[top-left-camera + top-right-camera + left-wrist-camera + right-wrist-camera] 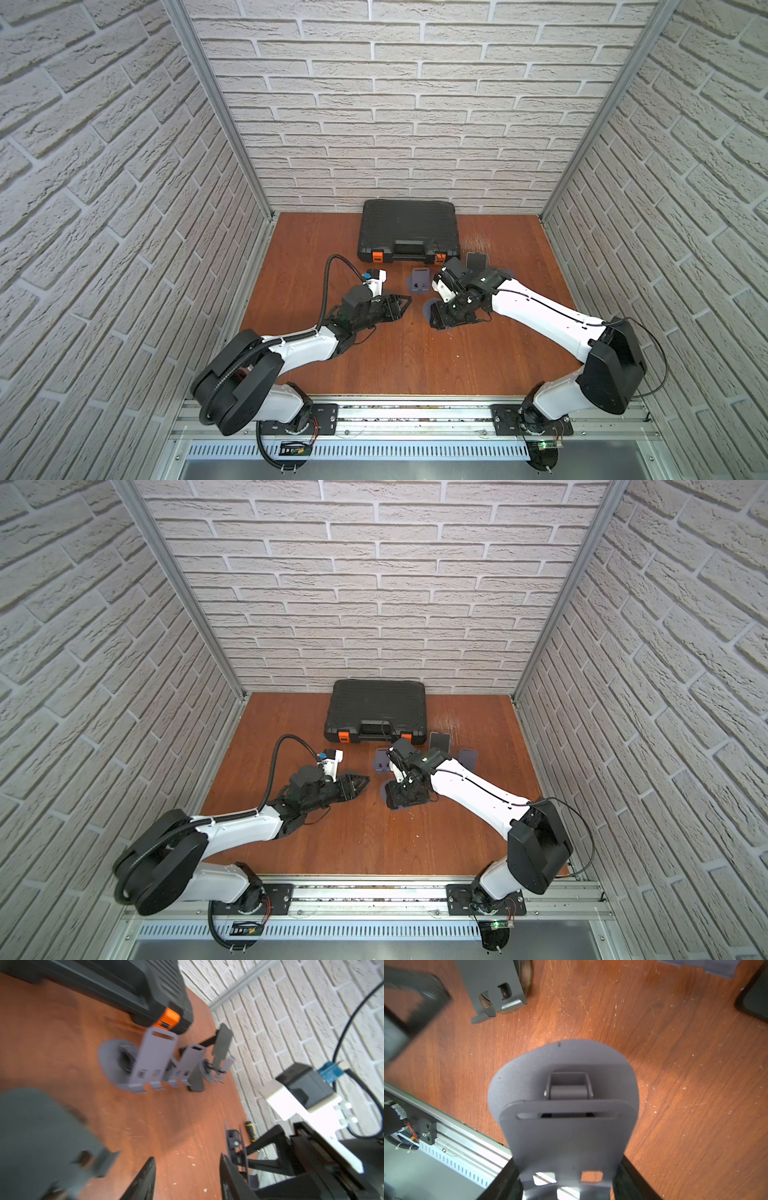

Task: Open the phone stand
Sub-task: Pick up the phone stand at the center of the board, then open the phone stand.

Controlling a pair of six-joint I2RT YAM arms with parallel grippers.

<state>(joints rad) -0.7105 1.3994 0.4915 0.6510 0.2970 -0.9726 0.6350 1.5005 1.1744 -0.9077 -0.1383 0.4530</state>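
phone stand (pixel 566 1136) is pinched by its plate's edges in the right gripper (pixel 568 1162), seemingly to hinge it upward; left gripper (pixel 187 1158) gapes empty.

Both top views look from high over the near rail, steeply down toward the back wall, sharing the whole reddish-brown wooden table (pixel 395 365), slightly offset sideways. The left wrist camera sits low and tilted, facing the black plastic tool case with orange latches (pixel 116 985) that both top views hold mid-frame. The right wrist camera peers down, very close on a grey round-based metal phone stand (pixel 564 1136).
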